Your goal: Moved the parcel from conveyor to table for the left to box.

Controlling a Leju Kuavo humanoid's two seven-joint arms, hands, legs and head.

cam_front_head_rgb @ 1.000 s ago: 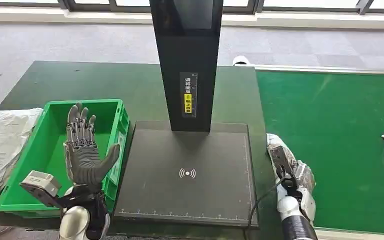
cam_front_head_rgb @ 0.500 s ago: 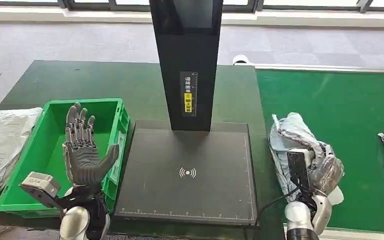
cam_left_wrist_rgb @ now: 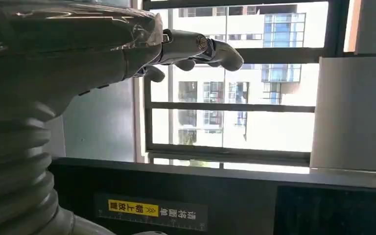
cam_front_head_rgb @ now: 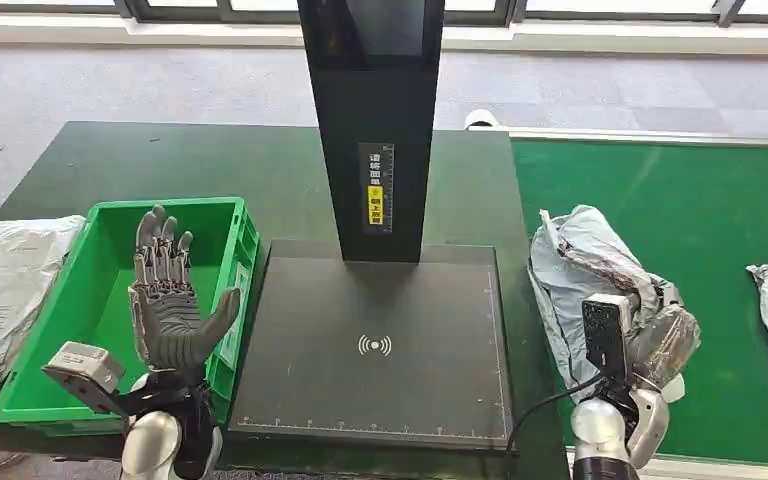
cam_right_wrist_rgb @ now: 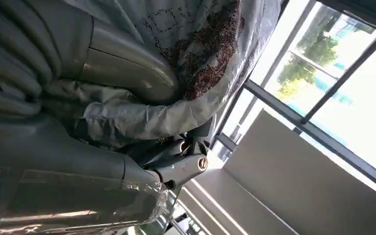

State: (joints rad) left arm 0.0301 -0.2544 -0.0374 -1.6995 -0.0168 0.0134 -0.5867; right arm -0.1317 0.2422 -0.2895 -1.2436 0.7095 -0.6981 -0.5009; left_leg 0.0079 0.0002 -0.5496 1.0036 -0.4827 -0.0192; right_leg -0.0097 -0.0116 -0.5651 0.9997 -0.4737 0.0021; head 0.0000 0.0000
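- The crinkled grey plastic parcel [cam_front_head_rgb: 585, 262] has a dark brown speckled patch.
- The rectangular plastic crate [cam_front_head_rgb: 222, 222] is bright green.
- The flat conveyor belt [cam_front_head_rgb: 680, 220] is green.
- The square scanner plate [cam_front_head_rgb: 375, 345] is black with a white symbol.
- The tall black column [cam_front_head_rgb: 375, 120] carries a yellow label.

Not much for you to read here. The black post [cam_front_head_rgb: 372, 120] standing at the back of the scanner pad [cam_front_head_rgb: 375, 345] carries a small label [cam_front_head_rgb: 377, 190] on its front: white Chinese characters above a yellow strip with more characters, too small for you to make out. On the pad itself, in front of the post, you've got a white contactless-wave symbol [cam_front_head_rgb: 374, 346].
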